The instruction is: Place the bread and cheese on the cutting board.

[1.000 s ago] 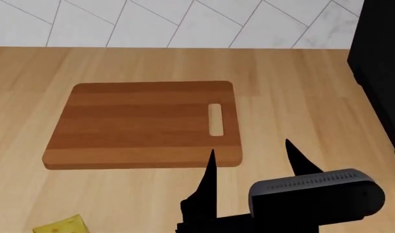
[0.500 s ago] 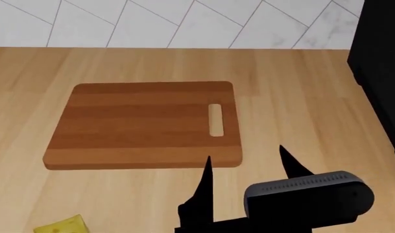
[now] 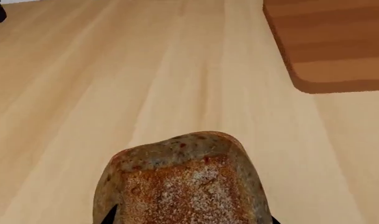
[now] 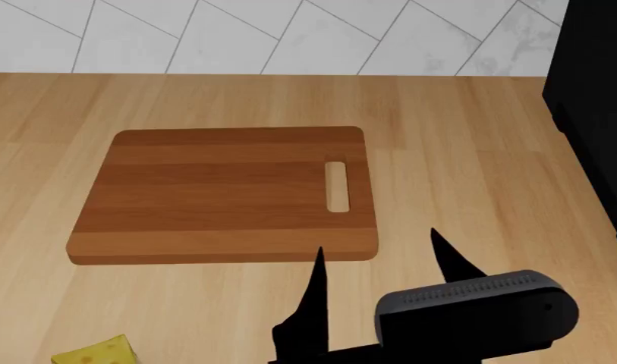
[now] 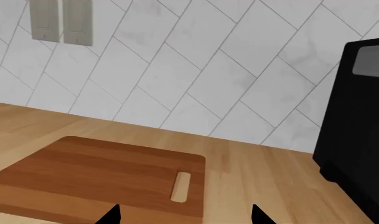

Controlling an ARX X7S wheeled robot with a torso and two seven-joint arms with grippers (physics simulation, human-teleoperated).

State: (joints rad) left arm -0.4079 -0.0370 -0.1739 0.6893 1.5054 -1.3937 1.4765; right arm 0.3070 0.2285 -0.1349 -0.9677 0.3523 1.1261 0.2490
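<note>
Two dark fingertips [image 4: 319, 262] of the right pincer [image 4: 377, 250] stand spread wide with nothing between them, poised over bare wood just off the near edge of the cutting board [image 4: 222, 193], toward the corner by its slot handle [image 4: 338, 186]. That board lies flat about midway across the tabletop [image 4: 470, 152], its stripes running lengthwise and the slot near its right short end; nothing rests on it. Seen from the right wrist, the same board [image 5: 102, 175] sits below a white tiled wall [image 5: 196, 70] carrying a pale switch plate [image 5: 53, 21], with a black appliance [image 5: 357, 135] standing at the tabletop's right edge. A yellow cheese wedge [image 4: 98, 353] with round holes lies at the near left of the tabletop, well apart from the board's near left corner. From the left wrist, the rustic bread loaf [image 3: 186, 179] fills the space straight ahead of the left pincer [image 3: 189, 219], only slivers of whose dark tips show on either side of the crust, so I cannot tell whether they grip it; a corner of the board [image 3: 338, 51] lies farther off.
</note>
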